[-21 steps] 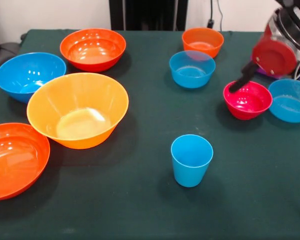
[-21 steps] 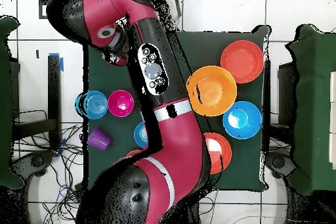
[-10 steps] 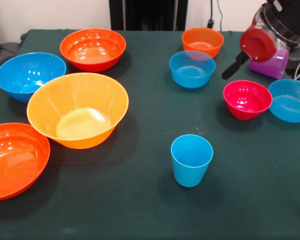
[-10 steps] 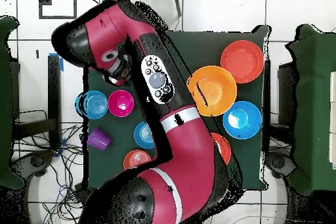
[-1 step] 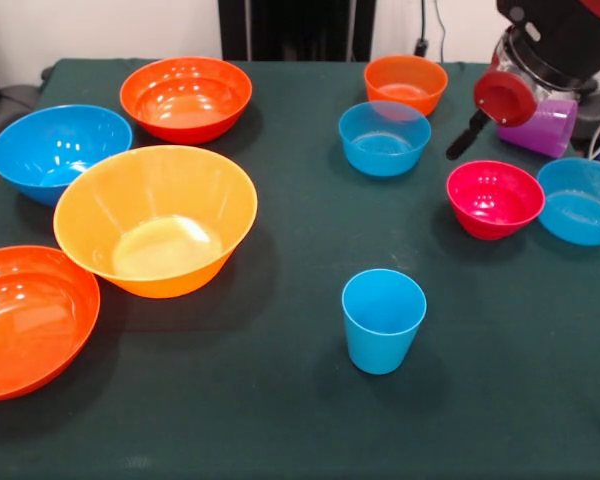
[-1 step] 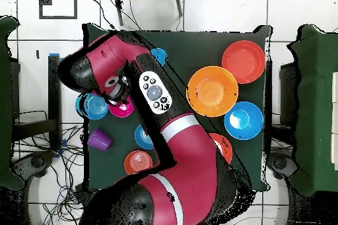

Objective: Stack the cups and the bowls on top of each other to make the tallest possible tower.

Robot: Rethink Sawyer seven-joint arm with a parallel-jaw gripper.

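Since the earlier frame, the claw (image 5: 460,143) was lowered at upper right, near the purple cup (image 5: 545,127); its opening could not be judged. Bowls and blue cup (image 5: 383,320) lay unstacked on the green bench (image 5: 280,400).

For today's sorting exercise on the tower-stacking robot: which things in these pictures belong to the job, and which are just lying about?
Belong to the job:
- blue cup
- purple cup
- pink bowl
- two small blue bowls
- small orange bowl
- yellow-orange bowl
- large blue bowl
- two red-orange bowls
- gripper

Lying about:
- cables on the floor
- green table cloth
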